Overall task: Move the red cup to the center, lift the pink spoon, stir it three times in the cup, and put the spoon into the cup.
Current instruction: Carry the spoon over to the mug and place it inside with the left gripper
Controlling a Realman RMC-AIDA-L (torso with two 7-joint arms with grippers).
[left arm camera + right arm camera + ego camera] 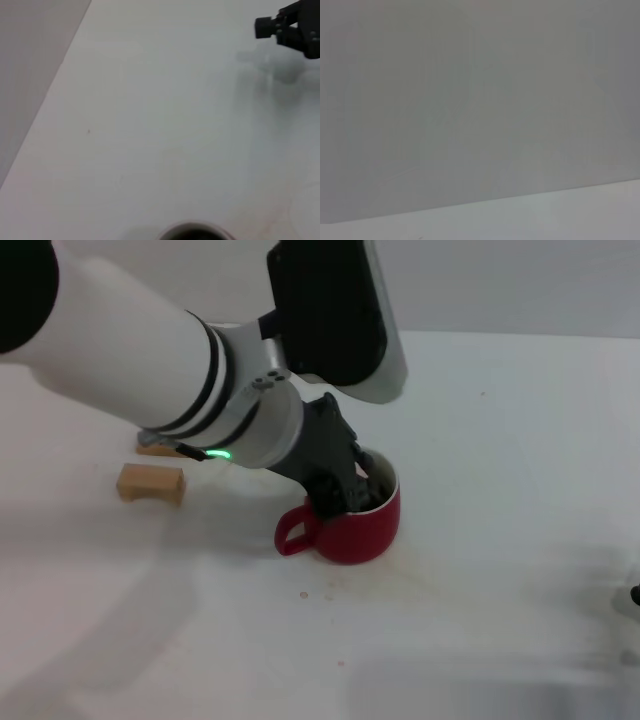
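Presently catalogued, head view: red cup (355,523), standing upright on the white bench (500,570) at the frame's centre, loop handle pointing toward lower left, white rim partly showing with dark contents.

Left claw (338,490): directly over and dipping into the cup's mouth on its handle side, arm reaching down from upper left. Whether its fingers were spread or pinching could not be told.

Pink spoon: not clearly discernible; only a faint pink trace appeared at the rim, so its long axis could not be read.

Judgement: the stirring or placing stage seemed in hand, the left arm being much the nearer.

Right claw (290,30): parked well apart on the bench, shut and empty.

Two wooden blocks (151,482): middle left, clear of the cup.
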